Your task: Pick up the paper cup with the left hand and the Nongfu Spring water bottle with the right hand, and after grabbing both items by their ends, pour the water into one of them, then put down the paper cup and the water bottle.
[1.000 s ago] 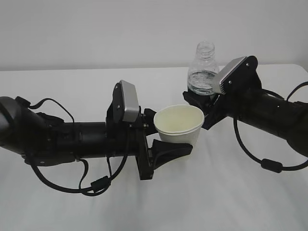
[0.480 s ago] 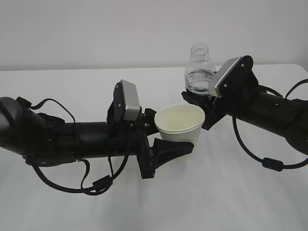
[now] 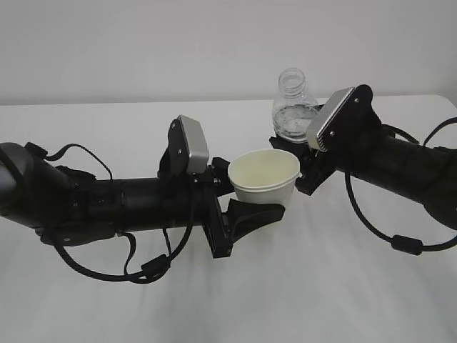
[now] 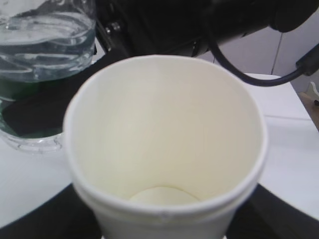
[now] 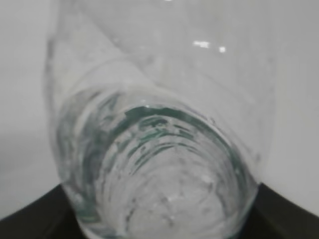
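My left gripper [image 3: 258, 191] is shut on the white paper cup [image 3: 264, 175], which it holds upright above the table. In the left wrist view the cup [image 4: 164, 149] fills the frame, and its cream inside looks dry. My right gripper [image 3: 289, 164] is shut on the lower end of the Nongfu Spring water bottle [image 3: 294, 107]. The bottle has no cap, stands nearly upright, and sits just behind and right of the cup's rim. Water [image 5: 164, 189] shows in its lower part. The same bottle [image 4: 45, 45] appears at the left wrist view's top left.
The white table [image 3: 321, 286] runs under both arms, with its far edge against a pale wall. Black cables loop below the left arm [image 3: 93, 207] and beside the right arm [image 3: 400, 171]. The two grippers are close together at mid-table.
The right gripper has turned the bottle slightly in place. The left gripper and cup have barely moved. Both grips are unchanged.
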